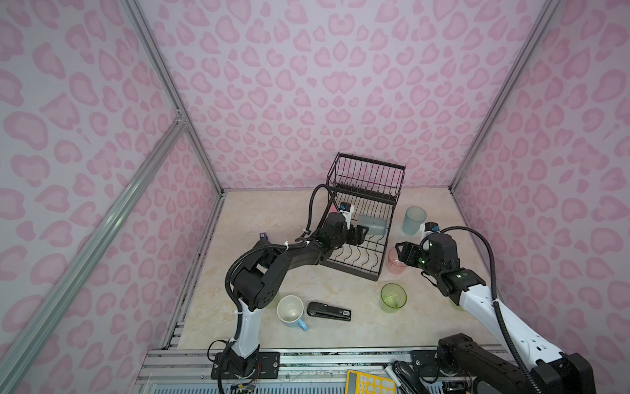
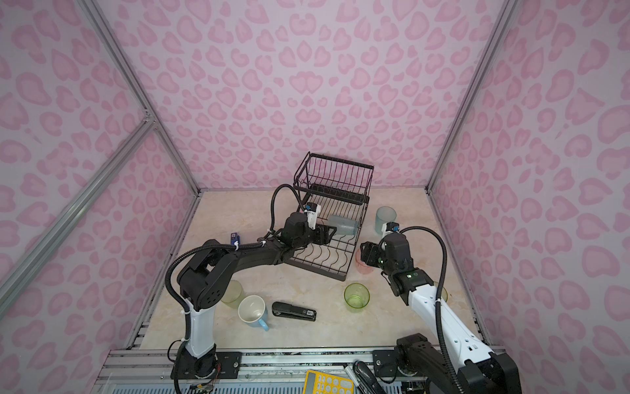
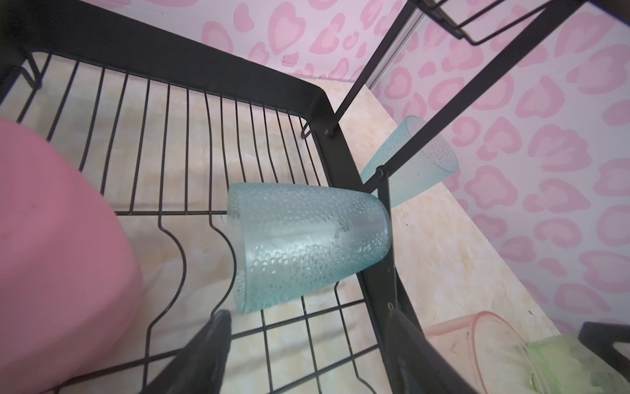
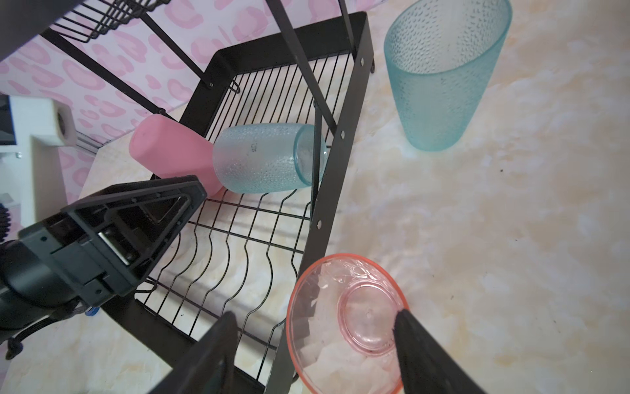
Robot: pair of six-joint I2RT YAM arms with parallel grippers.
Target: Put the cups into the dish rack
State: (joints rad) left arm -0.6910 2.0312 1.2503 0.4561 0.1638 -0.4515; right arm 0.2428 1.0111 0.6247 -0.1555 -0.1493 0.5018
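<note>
Just beside the dish rack's (image 4: 324, 204) near right corner, the pinkish ribbed cup (image 4: 347, 324) stands upright on the surface, mouth up, right under the right jaws, the nearer pair, spread and empty. Farther in, the left jaws, also spread, hang over the lower tray (image 3: 204, 64), short of the frosted tumbler (image 4: 262, 158) lying sideways.

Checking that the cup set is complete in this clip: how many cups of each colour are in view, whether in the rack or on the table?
Frosted blue tumblers: 2
Pale green tumblers, partly behind the arms: 2
Pink tumbler: 1
Clear green cup: 1
Clear pink cup: 1
Light-blue mug: 1
Total: 8
</note>
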